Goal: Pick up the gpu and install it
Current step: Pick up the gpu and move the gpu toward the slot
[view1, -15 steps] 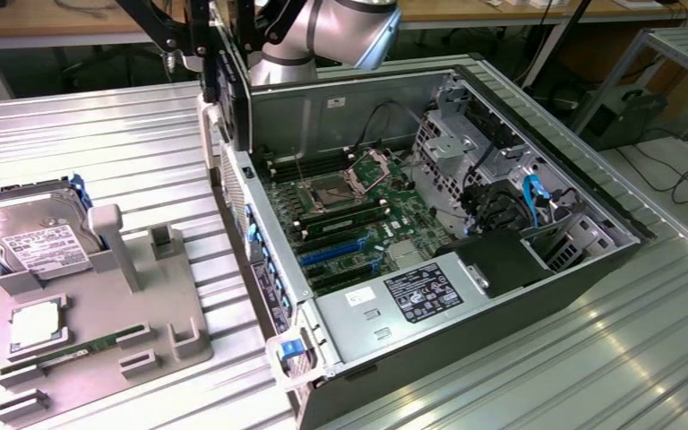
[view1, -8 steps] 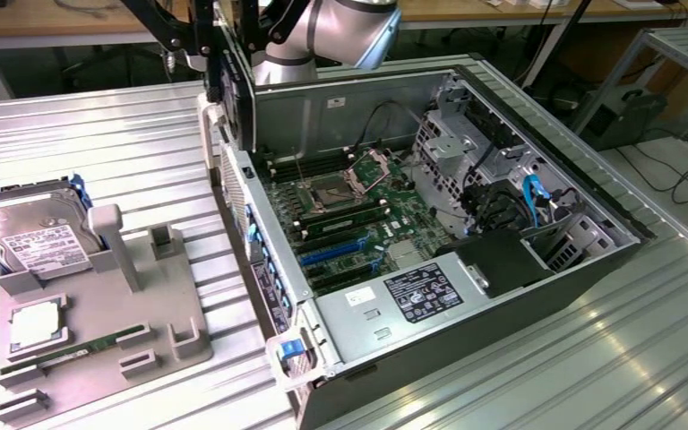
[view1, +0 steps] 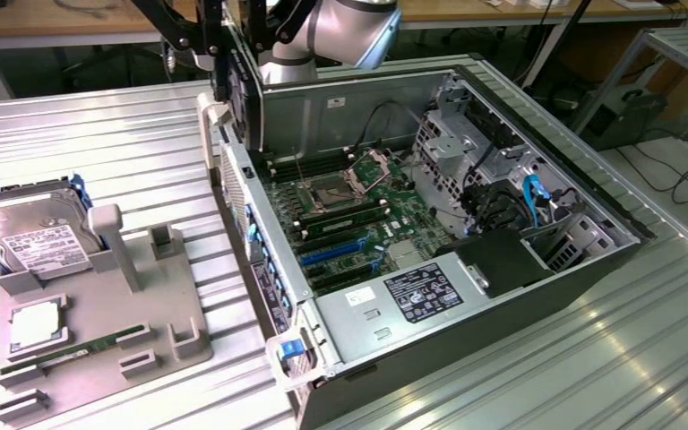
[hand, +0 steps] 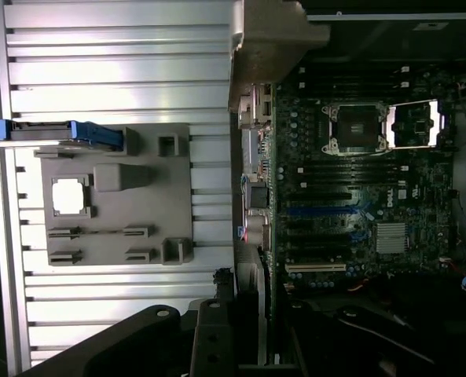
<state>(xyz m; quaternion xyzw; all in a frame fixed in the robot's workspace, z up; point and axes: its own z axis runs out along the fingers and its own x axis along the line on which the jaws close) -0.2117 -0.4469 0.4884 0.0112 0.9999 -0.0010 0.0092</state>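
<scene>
The gpu [view1: 239,98] hangs upright as a thin dark card under my gripper [view1: 229,40], above the far end of the open computer case's wall on the exterior view's left. In the wrist view the gpu [hand: 252,287] appears edge-on with its pale ribbed bracket, clamped between the black fingers [hand: 209,342] of my gripper [hand: 252,334]. It hovers over the case's rear edge, beside the motherboard [hand: 350,196]. The blue expansion slots [view1: 326,255] on the motherboard [view1: 344,210] lie below and nearer, with nothing in them.
A grey fixture tray [view1: 93,331] on the exterior view's left holds a hard drive [view1: 33,237], a processor [view1: 36,322] and a memory stick [view1: 69,351]. Inside the case sit the power supply [view1: 416,291] and drive cage [view1: 487,170]. White case handles [view1: 210,125] stick up.
</scene>
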